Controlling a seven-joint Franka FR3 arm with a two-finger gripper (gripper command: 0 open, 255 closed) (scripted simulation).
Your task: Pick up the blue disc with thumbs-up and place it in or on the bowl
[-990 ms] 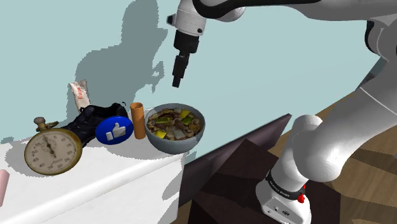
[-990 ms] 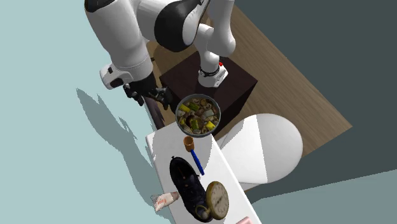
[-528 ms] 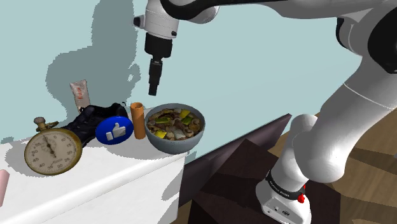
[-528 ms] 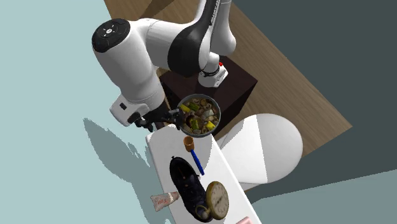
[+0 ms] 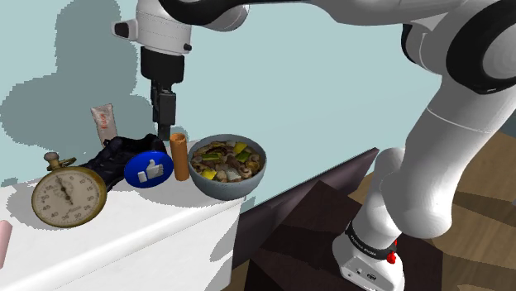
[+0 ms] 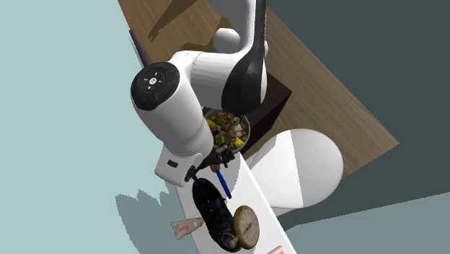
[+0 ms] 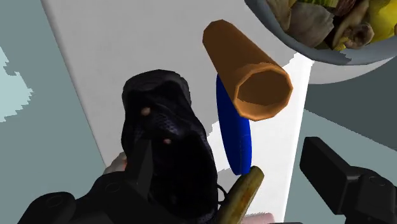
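Swinging toward the shoulder view's left, the arm has carried the tool (image 5: 164,124) away from above the bowl (image 5: 223,187) and brought it lower. It now hangs just above the orange tube (image 5: 178,157), toward the far side of the white counter (image 5: 140,236). In the wrist view its fingers (image 7: 343,184) stand well apart and clasp nothing (wide open, then).

The blue disc with the white thumbs-up (image 5: 149,169) stands on edge on the counter. It is just left of the orange tube in the shoulder view and in front of a black shoe (image 5: 124,152). From the wrist it shows edge-on, squeezed between shoe and tube.

The grey bowl sits just right of the tube and is heaped with chopped food (image 5: 227,161): brown pieces mixed with yellow and green ones. The tube is hollow, its open mouth facing up.

A brass stopwatch (image 5: 69,196) leans nearer the shoulder view's left, and a small white tube (image 5: 102,124) stands against the wall behind the shoe.
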